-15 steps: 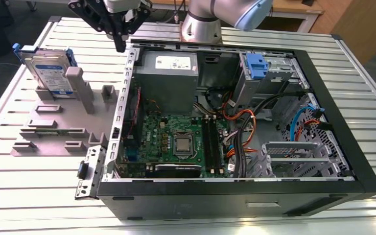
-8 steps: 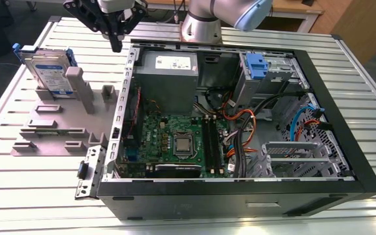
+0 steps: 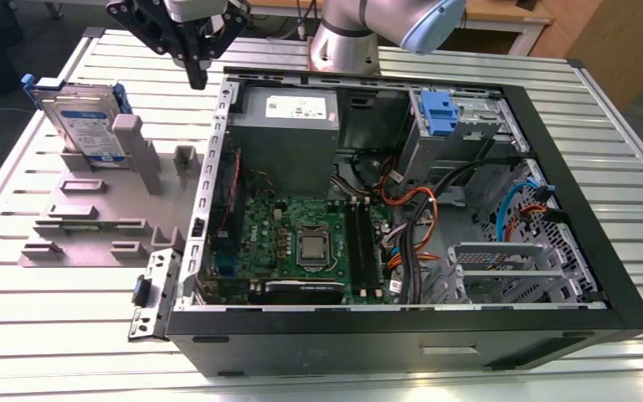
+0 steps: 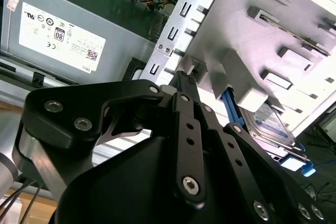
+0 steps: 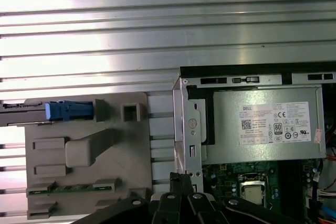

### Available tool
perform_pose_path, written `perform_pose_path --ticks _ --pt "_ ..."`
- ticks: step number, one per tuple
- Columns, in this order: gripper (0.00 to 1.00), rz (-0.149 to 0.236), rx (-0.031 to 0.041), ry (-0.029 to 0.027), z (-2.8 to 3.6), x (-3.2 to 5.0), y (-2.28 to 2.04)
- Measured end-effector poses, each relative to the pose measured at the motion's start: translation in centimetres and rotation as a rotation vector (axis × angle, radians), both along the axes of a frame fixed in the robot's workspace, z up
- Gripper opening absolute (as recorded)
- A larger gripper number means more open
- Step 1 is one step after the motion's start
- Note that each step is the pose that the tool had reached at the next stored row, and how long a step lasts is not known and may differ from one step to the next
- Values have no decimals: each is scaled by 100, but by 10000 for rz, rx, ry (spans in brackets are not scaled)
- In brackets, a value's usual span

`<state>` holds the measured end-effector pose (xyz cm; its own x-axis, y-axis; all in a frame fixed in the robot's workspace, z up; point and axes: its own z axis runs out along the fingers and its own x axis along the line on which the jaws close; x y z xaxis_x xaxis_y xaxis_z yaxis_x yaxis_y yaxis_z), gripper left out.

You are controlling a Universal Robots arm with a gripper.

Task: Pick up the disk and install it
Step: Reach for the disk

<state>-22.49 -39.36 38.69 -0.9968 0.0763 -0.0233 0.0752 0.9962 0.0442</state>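
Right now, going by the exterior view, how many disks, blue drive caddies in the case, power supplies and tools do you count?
disk: 1
blue drive caddy: 1
power supply: 1
tool: 0
Total: 3

Disk [image 4: 270, 121] partly hidden behind fingers [image 4: 186, 124]; lower edge probably inside holder [image 4: 247, 45].

A white label [image 5: 275, 124] with certification marks and a square code sits on the grey power supply [image 5: 223, 129]. The disk [image 3: 81, 126] bears a white-and-blue label [image 3: 87, 136].
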Motion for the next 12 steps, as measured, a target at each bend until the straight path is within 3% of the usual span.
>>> perform_pose_path --ticks 12 --pt "11 0 1 -1 -2 -24 0"
